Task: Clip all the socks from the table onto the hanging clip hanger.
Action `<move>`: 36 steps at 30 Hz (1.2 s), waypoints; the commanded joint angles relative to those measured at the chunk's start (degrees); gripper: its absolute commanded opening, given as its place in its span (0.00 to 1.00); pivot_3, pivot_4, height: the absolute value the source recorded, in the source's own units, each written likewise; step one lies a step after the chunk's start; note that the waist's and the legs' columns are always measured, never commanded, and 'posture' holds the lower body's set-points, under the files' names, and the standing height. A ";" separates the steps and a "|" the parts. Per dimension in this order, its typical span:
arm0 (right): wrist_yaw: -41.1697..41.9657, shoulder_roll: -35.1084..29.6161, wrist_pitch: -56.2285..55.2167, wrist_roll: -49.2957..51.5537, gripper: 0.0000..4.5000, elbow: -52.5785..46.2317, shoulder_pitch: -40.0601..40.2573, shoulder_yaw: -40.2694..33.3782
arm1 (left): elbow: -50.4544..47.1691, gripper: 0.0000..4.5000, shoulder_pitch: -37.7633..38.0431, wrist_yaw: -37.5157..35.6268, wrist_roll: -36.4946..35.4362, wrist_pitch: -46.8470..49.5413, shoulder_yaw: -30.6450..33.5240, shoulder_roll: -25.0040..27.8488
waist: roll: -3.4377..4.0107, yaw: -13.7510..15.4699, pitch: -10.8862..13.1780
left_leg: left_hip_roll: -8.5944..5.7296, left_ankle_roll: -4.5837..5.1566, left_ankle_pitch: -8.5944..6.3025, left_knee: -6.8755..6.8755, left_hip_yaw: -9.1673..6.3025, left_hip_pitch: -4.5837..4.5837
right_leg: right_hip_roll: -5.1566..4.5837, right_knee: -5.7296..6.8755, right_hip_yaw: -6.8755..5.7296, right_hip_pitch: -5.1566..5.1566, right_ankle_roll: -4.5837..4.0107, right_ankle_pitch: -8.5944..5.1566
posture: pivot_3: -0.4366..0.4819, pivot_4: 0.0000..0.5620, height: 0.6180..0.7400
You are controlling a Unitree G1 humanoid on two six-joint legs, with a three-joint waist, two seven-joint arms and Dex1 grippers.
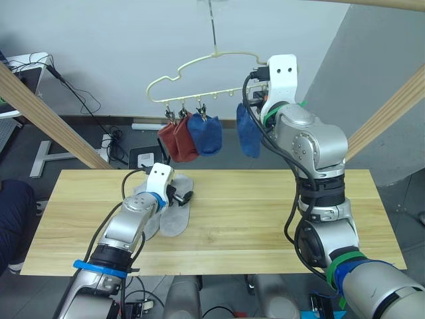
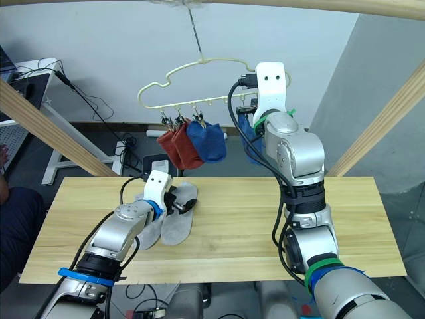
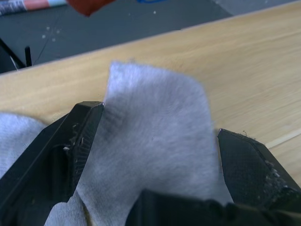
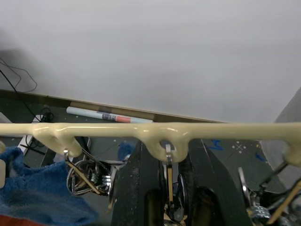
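The left gripper [image 3: 155,155], fingers spread, straddles a light grey knit sock [image 3: 155,136] lying toward the pale wooden table's [image 1: 265,212] left end (the right gripper is nearly shut).

4 socks [image 1: 196,136] clipped, 2 grey [image 1: 174,216] on table [image 1: 265,212]

Left gripper [image 3: 155,155]: fingers [image 3: 80,141] apart, one each side of a grey sock; black, pads scuffed w/ pale specks.
Grey sock [image 3: 155,136]: light grey knit, flat on the bench, edge pointing away from cam, lies betw. the fingers; contact w/ pads can't be told.
Second grey patch [image 3: 16,134]: more grey fabric beside one finger, partly hidden.
Bench [image 3: 235,61]: pale wood planks, grain + a plank seam visible.
Floor [image 3: 117,21]: dark, speckled, beyond bench edge.
Rust-red bit [image 3: 87,4]: fabric at frame edge, over the floor.
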 commanded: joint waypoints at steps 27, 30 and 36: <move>-0.86 0.13 0.67 -0.07 0.02 -3.81 -0.59 -0.82 | 1.21 0.00 1.85 -2.44 2.84 3.52 1.01 -3.01 | 0.00 -0.08 0.00 | 0.00 0.00 0.00 -0.01 0.01 0.11 | 0.00 0.04 0.03 0.05 0.01 -0.01 | 0.33 0.60 1.00; -0.91 0.17 0.72 -0.05 0.02 -3.78 -0.66 -0.91 | 0.01 0.00 2.29 -2.93 2.34 4.05 1.31 -3.11 | 0.00 -0.08 0.00 | 0.00 0.00 0.00 -0.02 0.02 0.11 | 0.00 0.03 0.04 0.05 0.02 -0.01 | 0.33 0.60 1.00; -1.05 0.46 1.12 0.27 0.02 -3.48 -1.30 -1.44 | -7.16 0.00 2.89 -7.89 -2.38 4.63 2.45 -4.15 | 0.00 -0.08 0.01 | 0.00 0.00 0.00 -0.03 0.02 0.09 | 0.00 0.00 0.03 0.05 0.02 -0.01 | 0.33 0.60 1.00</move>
